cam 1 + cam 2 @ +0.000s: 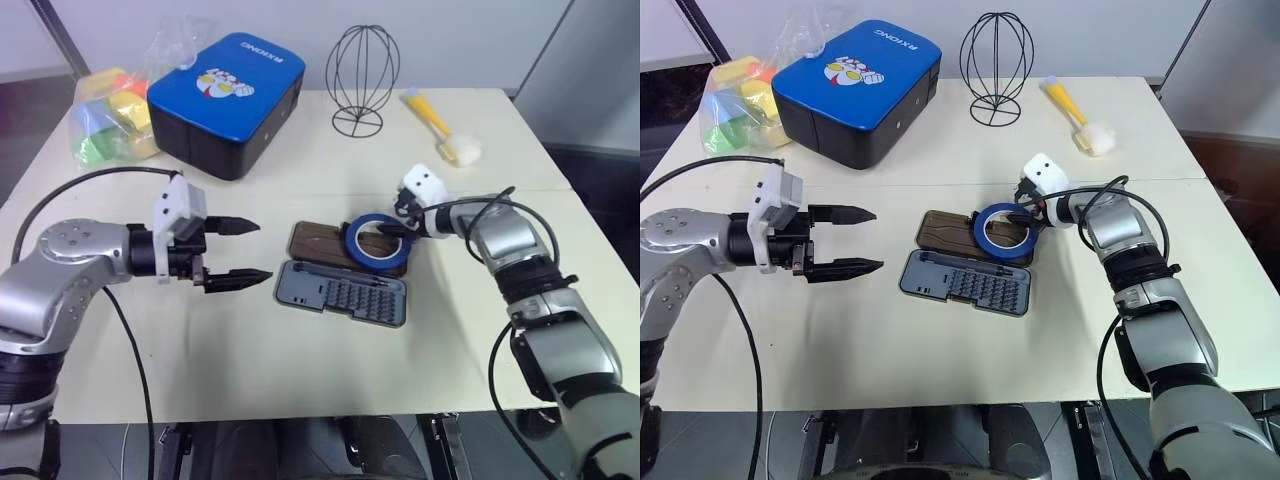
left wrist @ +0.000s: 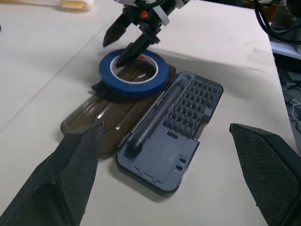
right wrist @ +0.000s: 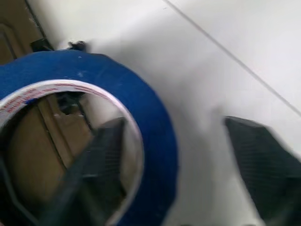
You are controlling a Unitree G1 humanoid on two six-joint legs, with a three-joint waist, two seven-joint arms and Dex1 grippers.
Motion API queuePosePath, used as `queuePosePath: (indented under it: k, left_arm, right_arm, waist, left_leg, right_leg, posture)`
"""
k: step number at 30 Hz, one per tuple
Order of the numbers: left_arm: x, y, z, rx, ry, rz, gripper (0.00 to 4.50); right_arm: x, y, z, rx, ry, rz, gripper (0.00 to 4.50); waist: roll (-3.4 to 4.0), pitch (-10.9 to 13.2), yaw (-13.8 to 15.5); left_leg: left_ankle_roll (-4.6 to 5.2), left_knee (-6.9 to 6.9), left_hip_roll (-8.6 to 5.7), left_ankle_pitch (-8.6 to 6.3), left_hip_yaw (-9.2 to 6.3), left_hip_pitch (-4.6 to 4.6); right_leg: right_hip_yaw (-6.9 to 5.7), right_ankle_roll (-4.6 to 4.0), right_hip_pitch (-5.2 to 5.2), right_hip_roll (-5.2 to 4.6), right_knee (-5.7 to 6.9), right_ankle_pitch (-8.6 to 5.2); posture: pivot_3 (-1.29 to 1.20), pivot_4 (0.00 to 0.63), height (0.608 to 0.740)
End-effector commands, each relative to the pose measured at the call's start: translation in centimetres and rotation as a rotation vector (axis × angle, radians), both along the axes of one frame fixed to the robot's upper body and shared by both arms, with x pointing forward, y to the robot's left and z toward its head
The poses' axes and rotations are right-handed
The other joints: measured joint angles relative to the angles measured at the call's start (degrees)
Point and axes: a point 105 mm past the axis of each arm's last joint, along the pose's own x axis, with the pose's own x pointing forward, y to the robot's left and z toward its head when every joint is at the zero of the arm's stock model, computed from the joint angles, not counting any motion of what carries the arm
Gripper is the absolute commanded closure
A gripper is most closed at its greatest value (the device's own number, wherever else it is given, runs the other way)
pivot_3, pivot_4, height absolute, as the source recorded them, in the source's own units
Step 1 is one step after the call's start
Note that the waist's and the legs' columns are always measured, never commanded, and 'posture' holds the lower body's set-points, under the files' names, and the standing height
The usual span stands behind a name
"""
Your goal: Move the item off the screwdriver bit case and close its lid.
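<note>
Right pincer [image 1: 392, 230] straddles the blue tape roll's [image 1: 377, 240] rim, one finger inside the hollow, jaws not yet clenched, the roll resting on the open case's brown lid [image 1: 325, 243]; light, stiff ring, best pinched across its wall.

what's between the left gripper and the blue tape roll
The brown lid, which the blue tape roll rests on, and before it bare table. The left gripper hovers beside it, seen from the head views.
</note>
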Motion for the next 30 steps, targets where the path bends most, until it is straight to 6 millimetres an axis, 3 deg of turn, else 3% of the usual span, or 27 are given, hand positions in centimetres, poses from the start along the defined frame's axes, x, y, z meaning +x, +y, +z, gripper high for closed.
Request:
queuePosePath:
  k: [1,3,6,8,11,14,18,21,23,26,29,30]
  left_arm:
    - [-0.1,0.0,1.3,0.004,-0.070,-0.004,0.00]
    - [-0.1,0.0,1.4,0.005,-0.070,-0.003,0.00]
    - [0.1,0.0,1.2,0.006,-0.067,-0.002,0.00]
    - [0.0,-0.1,1.1,0.002,-0.060,-0.008,0.00]
    - [0.0,-0.7,0.7,-0.004,-0.048,-0.038,0.00]
    - [0.1,-1.0,0.4,-0.002,-0.048,-0.052,0.00]
    - [1.0,-1.3,0.8,-0.027,-0.056,-0.058,0.00]
    - [1.5,-1.4,0.8,-0.022,-0.071,-0.060,0.00]
    - [1.5,-1.4,0.7,-0.019,-0.076,-0.061,0.00]
    - [1.3,-1.2,0.6,-0.015,-0.078,-0.056,0.00]
    - [1.1,-0.9,0.5,-0.011,-0.083,-0.043,0.00]
    - [1.0,-0.9,0.6,-0.011,-0.085,-0.040,0.00]
  right_arm:
    - [0.0,0.3,0.9,-0.001,-0.025,0.025,2.68]
    - [-0.2,0.4,0.9,-0.002,-0.025,0.038,2.68]
    - [-0.8,-1.1,1.9,-0.009,-0.051,0.015,2.68]
    - [-1.6,-2.9,2.8,-0.010,-0.068,-0.018,2.68]
    - [-4.1,-8.6,4.4,-0.035,-0.085,-0.150,2.68]
    - [-6.0,-11.2,4.4,-0.048,-0.070,-0.221,2.68]
    - [-8.1,-8.9,4.0,0.088,-0.005,-0.152,2.68]
    - [-6.6,-5.1,4.2,0.109,-0.047,-0.086,2.68]
    - [-5.6,-3.7,4.4,0.108,-0.072,-0.070,2.68]
    - [-3.9,-2.5,4.9,0.108,-0.106,-0.075,1.84]
    - [-2.5,-2.1,4.4,0.057,-0.120,-0.080,0.47]
    - [-2.1,-2.1,4.1,0.045,-0.115,-0.081,0.47]
  waist:
    - [0.01,0.00,0.02]
    - [0.01,0.00,0.03]
    - [0.01,0.01,0.18]
    - [0.03,0.02,0.38]
    - [0.11,0.06,1.51]
    - [0.12,0.06,1.84]
    - [0.13,0.05,0.76]
    - [0.13,0.07,-0.48]
    - [0.14,0.08,-1.29]
    - [0.14,0.08,-1.32]
    - [0.13,0.08,-1.14]
    - [0.12,0.08,-1.05]
  left_leg:
    - [0.00,0.00,0.00,0.00,0.00,0.00]
    - [-0.01,0.00,0.00,0.00,0.00,0.00]
    - [-0.01,0.00,0.00,0.00,0.00,0.00]
    - [-0.01,0.01,0.00,0.00,-0.02,-0.03]
    - [-0.01,0.12,-0.04,0.00,-0.07,-0.20]
    - [0.05,0.46,-0.03,-0.03,-0.07,-0.44]
    - [0.06,0.57,0.03,-0.03,-0.08,-0.31]
    - [0.05,0.65,0.02,-0.02,-0.06,-0.13]
    - [0.04,0.66,-0.01,-0.01,-0.03,0.11]
    - [0.02,0.65,-0.01,0.00,-0.07,0.18]
    - [0.02,0.65,-0.02,0.00,-0.06,0.15]
    - [0.02,0.65,-0.03,0.00,-0.06,0.13]
  right_leg:
    - [0.00,0.00,0.00,0.00,0.00,0.00]
    - [0.00,0.00,0.00,0.00,0.00,0.00]
    - [0.00,0.00,0.00,0.00,0.00,0.00]
    - [-0.02,0.00,0.00,-0.02,0.00,0.00]
    - [-0.11,0.01,-0.02,-0.07,-0.02,0.00]
    - [-0.15,0.03,-0.13,-0.07,0.00,0.00]
    - [-0.09,0.05,-0.05,0.06,0.10,0.02]
    - [-0.02,0.05,-0.03,0.07,0.41,0.01]
    - [0.07,0.04,0.07,0.07,0.58,0.01]
    - [0.07,0.03,0.11,0.10,0.67,0.00]
    - [0.05,0.04,0.14,0.05,0.65,0.00]
    - [0.04,0.04,0.15,0.03,0.62,0.00]
  posture:
    - [0.00,0.150,0.737]
    - [0.00,0.150,0.737]
    - [0.00,0.150,0.737]
    - [0.00,0.150,0.737]
    - [0.00,0.150,0.737]
    - [0.00,0.150,0.737]
    - [0.00,0.150,0.737]
    - [0.00,0.150,0.737]
    - [0.00,0.150,0.737]
    - [0.00,0.150,0.737]
    - [0.00,0.150,0.737]
    - [0.00,0.150,0.737]
